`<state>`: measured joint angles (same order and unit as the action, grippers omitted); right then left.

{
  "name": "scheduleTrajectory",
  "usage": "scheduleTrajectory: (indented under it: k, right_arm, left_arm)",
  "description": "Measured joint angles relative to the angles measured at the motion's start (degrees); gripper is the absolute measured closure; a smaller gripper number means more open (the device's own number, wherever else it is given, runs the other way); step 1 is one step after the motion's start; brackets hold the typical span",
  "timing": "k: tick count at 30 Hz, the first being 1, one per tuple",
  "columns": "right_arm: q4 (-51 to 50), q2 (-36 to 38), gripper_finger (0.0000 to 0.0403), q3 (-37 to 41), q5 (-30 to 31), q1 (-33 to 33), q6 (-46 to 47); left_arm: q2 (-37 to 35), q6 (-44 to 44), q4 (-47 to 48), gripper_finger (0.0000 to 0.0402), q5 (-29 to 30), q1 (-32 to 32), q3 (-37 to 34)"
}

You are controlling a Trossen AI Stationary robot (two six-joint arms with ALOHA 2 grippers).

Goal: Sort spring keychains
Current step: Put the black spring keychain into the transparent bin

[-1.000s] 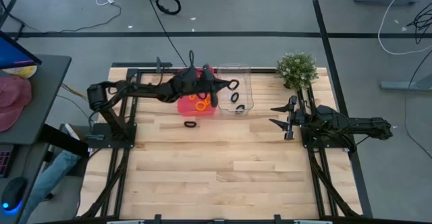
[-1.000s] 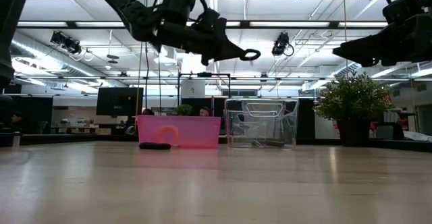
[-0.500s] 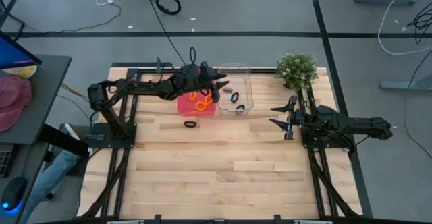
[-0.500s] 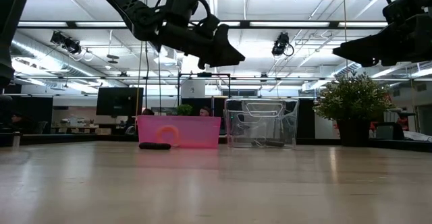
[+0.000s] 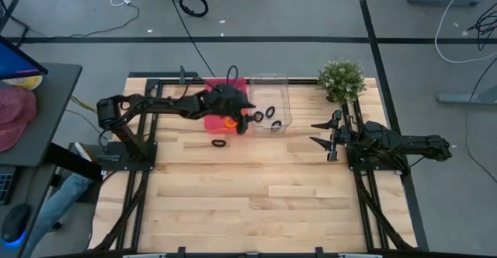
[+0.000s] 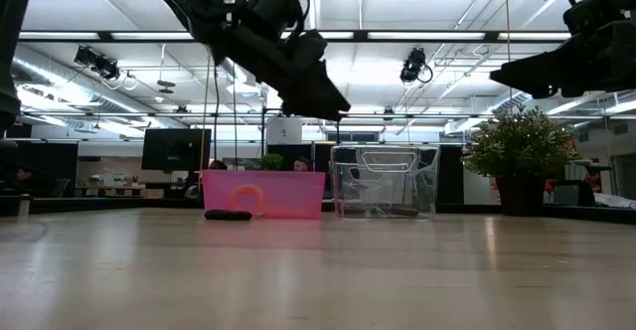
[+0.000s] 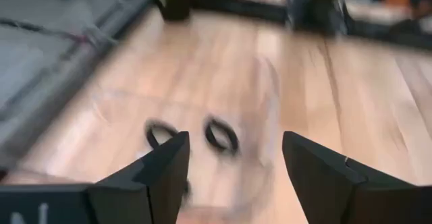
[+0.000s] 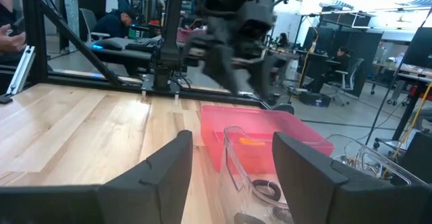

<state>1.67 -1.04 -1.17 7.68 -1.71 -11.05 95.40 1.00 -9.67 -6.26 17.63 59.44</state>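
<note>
high view: left tool gapes empty over pink bin; right tool open.

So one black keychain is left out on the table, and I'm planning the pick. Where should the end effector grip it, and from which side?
The black keychain lies flat beside the pink bin. Come straight down from above, open fingers straddling one side of its loop, and pinch across the coil. It sits too low for a side approach.
</note>
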Motion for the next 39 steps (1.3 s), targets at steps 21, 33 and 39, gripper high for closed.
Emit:
scheduleTrajectory:
  k: [21, 33, 39]
  right_arm:
    - [0.0, -0.01, 0.0195, 0.01, 0.0, 0.0, 0.01]
    - [0.0, -0.01, 0.0195, 0.02, -0.02, 0.02, 0.0]
    - [0.02, -0.02, 0.0195, 0.02, 0.0, 0.0, 0.0]
  left_arm:
    - [-11.77, -1.71, 29.81, 0.0217, 3.69, -14.69, -11.04]
    - [-17.86, -1.69, 24.31, 0.0227, 14.46, -14.69, -22.71]
    - [-17.56, -1.66, 22.63, 0.0227, 16.56, -13.27, -25.48]
